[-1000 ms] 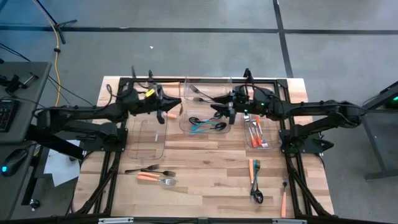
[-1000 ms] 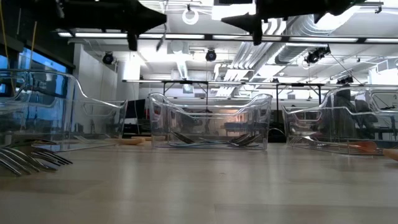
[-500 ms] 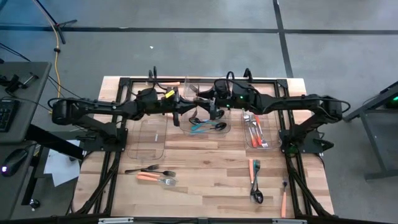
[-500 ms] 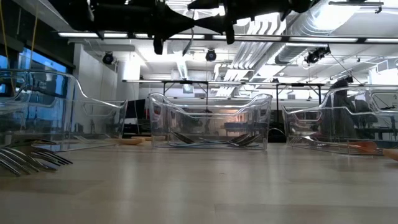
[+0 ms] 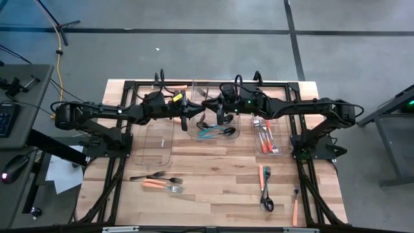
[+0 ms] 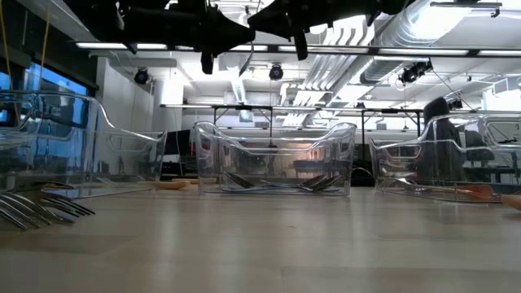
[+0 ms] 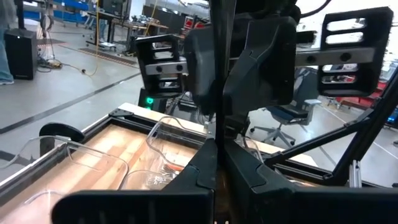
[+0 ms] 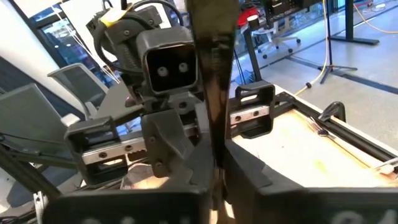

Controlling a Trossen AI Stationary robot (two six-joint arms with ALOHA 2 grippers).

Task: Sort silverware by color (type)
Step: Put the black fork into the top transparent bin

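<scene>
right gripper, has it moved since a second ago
Yes. In the high view the right gripper has shifted left, from the middle bin's right edge to over its left part, facing the left gripper.

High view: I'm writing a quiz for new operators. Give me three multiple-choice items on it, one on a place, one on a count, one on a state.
1. Where do the two grippers meet?
A. Above the middle bin
B. Above the loose forks at the table's front
C. Beyond the table's edge

2. How many clear bins stand on the table?
A. Two
B. Three
C. Five

3. How is the left gripper?
A. Wide open, holding nothing
B. Shut on a thin dark utensil
C. Lying flat on the wood

Answers:
1. A: the left gripper and right gripper face each other over the middle bin.
2. B: the left bin, the middle bin and the right bin stand in a row.
3. B: the dark utensil rises from between its closed fingers.
</scene>
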